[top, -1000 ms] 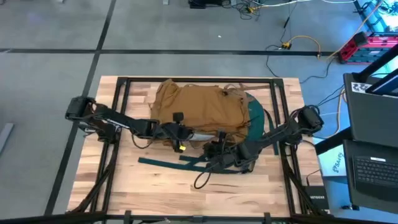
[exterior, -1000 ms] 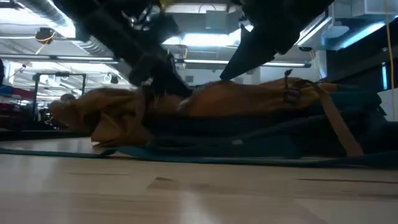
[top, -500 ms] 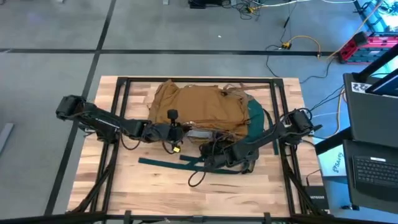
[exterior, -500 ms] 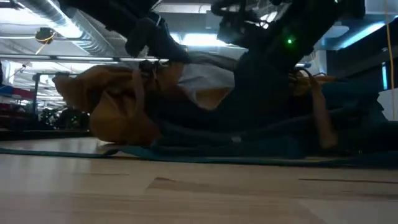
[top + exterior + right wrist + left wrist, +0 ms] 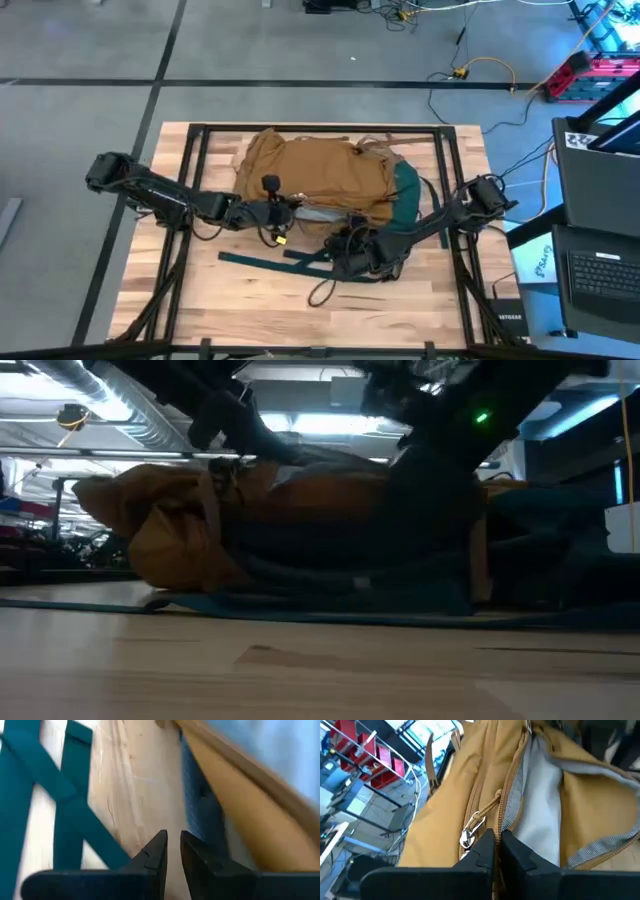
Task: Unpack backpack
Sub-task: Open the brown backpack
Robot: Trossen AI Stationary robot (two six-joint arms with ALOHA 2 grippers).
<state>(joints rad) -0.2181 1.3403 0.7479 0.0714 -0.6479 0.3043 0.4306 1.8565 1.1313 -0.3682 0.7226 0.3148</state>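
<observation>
The tan-brown backpack lies flat on the wooden table, its teal base toward the right and its teal straps trailing onto the near boards. Its zip opening gapes along the near side and shows grey lining. My left gripper is shut on the opening's edge, beside a metal zip pull. My right gripper hangs shut just above the table at the backpack's near side, over the straps, with nothing between its fingers. My left gripper pinches the tan zip edge of the backpack's opening between its two fingers, next to the zip pull. The fingers come roughly level from the table's left, along the zip line. The edge is raised off the lower layer; the rest of the backpack lies on the table.
A black metal frame runs around the tabletop. A loose black cable loops on the boards under my right arm. Bare wood lies along the table's near edge. Off the table at the right stand a laptop and gear.
My left gripper has drawn the opening's edge a little toward the table's left and up. The opening has parted and shows grey lining, and the backpack's left end has bunched and slid slightly left. My right gripper has dropped lower in front of the backpack.
</observation>
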